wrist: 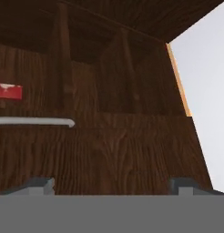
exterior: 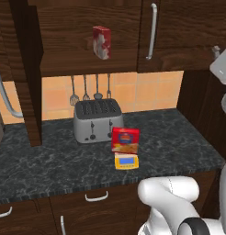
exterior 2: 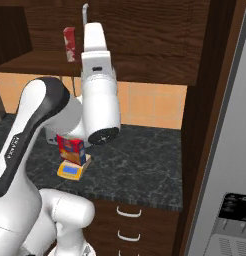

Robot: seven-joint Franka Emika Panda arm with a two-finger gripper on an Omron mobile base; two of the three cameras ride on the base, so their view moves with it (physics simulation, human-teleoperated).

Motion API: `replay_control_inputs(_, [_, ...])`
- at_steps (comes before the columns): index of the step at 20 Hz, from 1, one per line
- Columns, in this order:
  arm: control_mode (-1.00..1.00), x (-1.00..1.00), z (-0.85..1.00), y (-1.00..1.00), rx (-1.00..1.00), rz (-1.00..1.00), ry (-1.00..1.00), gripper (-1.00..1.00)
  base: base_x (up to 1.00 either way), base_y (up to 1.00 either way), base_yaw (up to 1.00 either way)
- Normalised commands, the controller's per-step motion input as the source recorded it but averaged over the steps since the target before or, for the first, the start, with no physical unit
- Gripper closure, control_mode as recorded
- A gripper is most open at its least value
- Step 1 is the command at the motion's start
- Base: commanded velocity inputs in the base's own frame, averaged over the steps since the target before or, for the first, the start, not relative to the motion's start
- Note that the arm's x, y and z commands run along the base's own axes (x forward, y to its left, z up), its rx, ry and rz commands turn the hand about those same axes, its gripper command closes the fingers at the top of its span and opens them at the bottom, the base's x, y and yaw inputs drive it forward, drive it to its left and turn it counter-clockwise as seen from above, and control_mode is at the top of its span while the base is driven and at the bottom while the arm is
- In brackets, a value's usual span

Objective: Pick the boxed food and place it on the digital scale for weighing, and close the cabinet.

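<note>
On the dark counter (exterior: 179, 133), the boxed food (exterior: 125, 140) stands upright on the digital scale (exterior: 126, 161), hiding most of its plate (only the yellow front and display show). Just behind sits the toaster (exterior: 97, 120), utensils hanging above. From the right, the arm rises just beside the box. Up in the open cabinet (exterior: 82, 41) stands a narrower red-and-white box (exterior: 101, 42). The gripper (wrist: 111, 184) faces the wood, jaws apart, apparently empty.

Two boxes (exterior: 125, 140), one toaster (exterior: 97, 120), one scale (exterior: 126, 161).
</note>
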Motion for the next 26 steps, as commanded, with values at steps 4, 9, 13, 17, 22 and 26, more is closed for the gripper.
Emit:
replay_control_inputs(4, [-1.00, -0.94, -0.57, 0.47, -0.01, 0.00, -0.15, -1.00, 0.00, 0.00, 0.00])
replay_control_inputs(9, [-1.00, -0.72, -0.92, 1.00, -0.14, 0.00, -0.31, -1.00, 0.00, 0.00, 0.00])
replay_control_inputs(13, [-1.00, -0.17, -0.55, 1.00, -0.01, -0.04, -0.07, -1.00, 0.00, 0.00, 0.00])
replay_control_inputs(17, [-1.00, -0.23, -0.87, 1.00, -0.09, -0.11, 0.00, -1.00, 0.00, 0.00, 0.00])
replay_control_inputs(22, [-1.00, -1.00, -0.24, 1.00, -0.06, -0.15, 0.00, -1.00, 0.00, 0.00, 0.00])
replay_control_inputs(26, [-1.00, -1.00, -0.34, 1.00, 0.00, -0.25, 0.00, -1.00, 0.00, 0.00, 0.00])
